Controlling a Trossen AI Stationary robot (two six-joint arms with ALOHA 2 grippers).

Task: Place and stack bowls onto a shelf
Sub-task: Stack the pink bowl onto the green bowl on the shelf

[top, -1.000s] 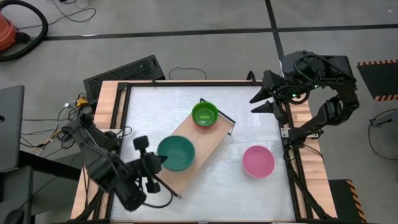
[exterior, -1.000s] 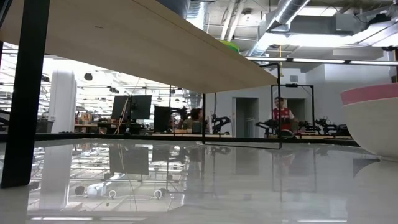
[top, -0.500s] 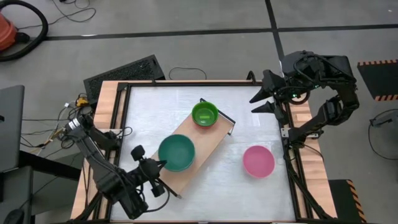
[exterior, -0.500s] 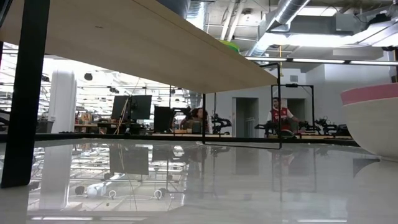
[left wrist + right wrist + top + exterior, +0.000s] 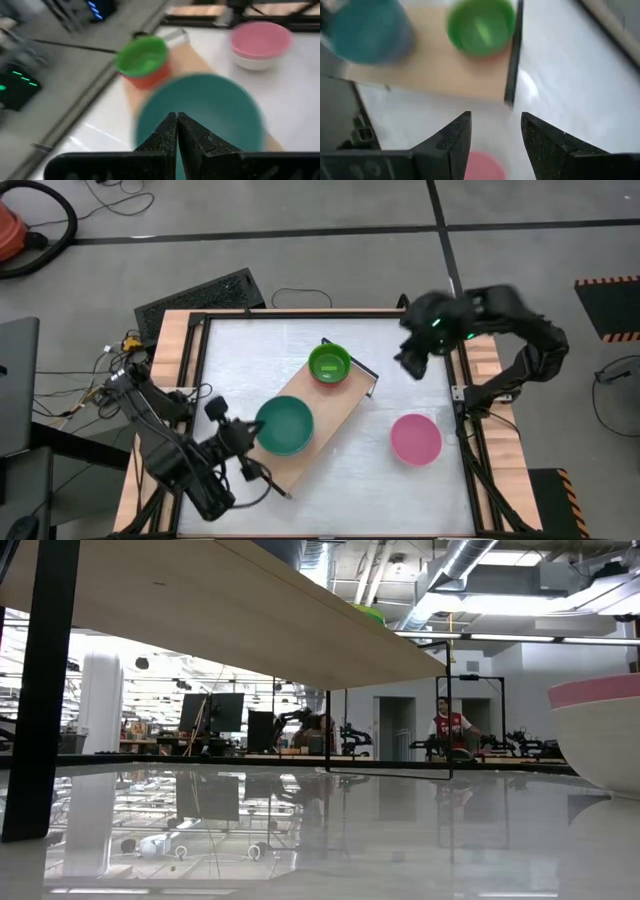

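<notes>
While left gripper stays closed, empty | right gripper swung inward, jaws apart

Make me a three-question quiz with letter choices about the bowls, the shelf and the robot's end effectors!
1. Where does the pink round plastic bowl sit?
A. on the light-wood board shelf
B. on the white table, off the shelf
C. inside the teal round plastic bowl

2. How many bowl spots are on the shelf?
A. two
B. none
C. four

3. How are the right end effector fingers?
A. shut tight
B. open, holding nothing
C. clamped on a bowl

Answers:
1. B, the high view shows it on bare table beside the shelf.
2. A, the teal bowl and the lime green round plastic bowl, which sits on something red, rest on the board.
3. B, the right wrist view shows a gap between the fingers with nothing in it; the left end effector is shut.
</notes>
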